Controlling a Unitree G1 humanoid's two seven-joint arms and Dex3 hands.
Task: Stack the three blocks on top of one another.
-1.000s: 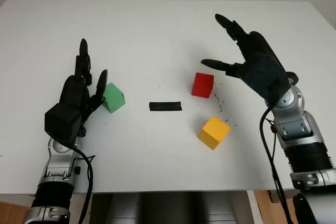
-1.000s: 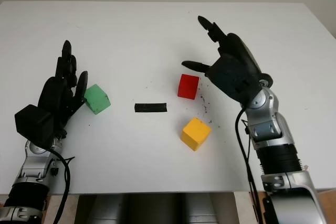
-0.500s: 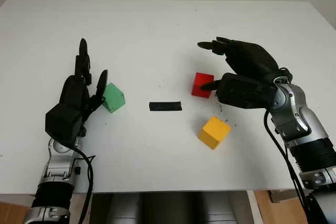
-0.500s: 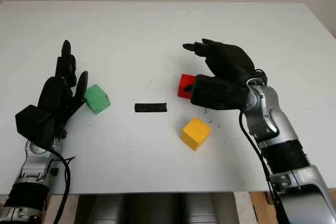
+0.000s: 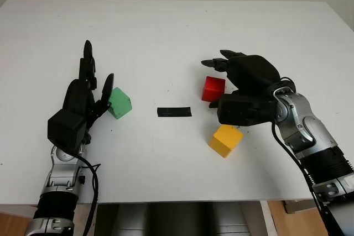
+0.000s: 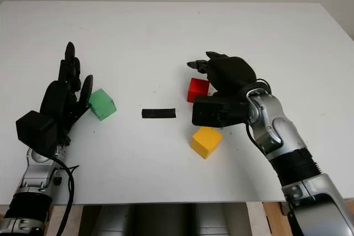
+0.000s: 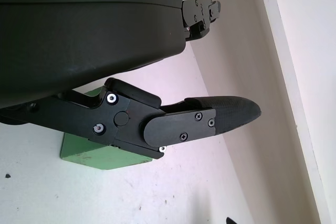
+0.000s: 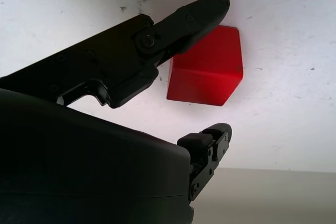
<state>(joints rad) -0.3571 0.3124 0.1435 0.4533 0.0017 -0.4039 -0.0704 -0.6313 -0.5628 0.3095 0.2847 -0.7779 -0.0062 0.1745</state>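
A red block (image 5: pixel 213 88) lies right of the table's middle, and a yellow block (image 5: pixel 225 139) sits just in front of it. The green block (image 5: pixel 119 103) lies at the left. My right hand (image 5: pixel 217 81) hovers palm down over the red block, open. In the right wrist view the red block (image 8: pixel 206 72) sits between the thumb (image 8: pixel 184 19) and another finger (image 8: pixel 210 145), with a gap only on that finger's side. My left hand (image 5: pixel 97 81) stands upright and open just left of the green block (image 7: pixel 105 153), its thumb (image 7: pixel 205 121) close beside it.
A short black tape strip (image 5: pixel 174 111) lies on the white table (image 5: pixel 166 37) between the green and red blocks. The table's front edge runs beneath both forearms. Dark specks dot the surface near the red block.
My right hand has turned palm down, dropped and come back toward the red block, its fingers now straddling it. The left hand and all three blocks have not moved.
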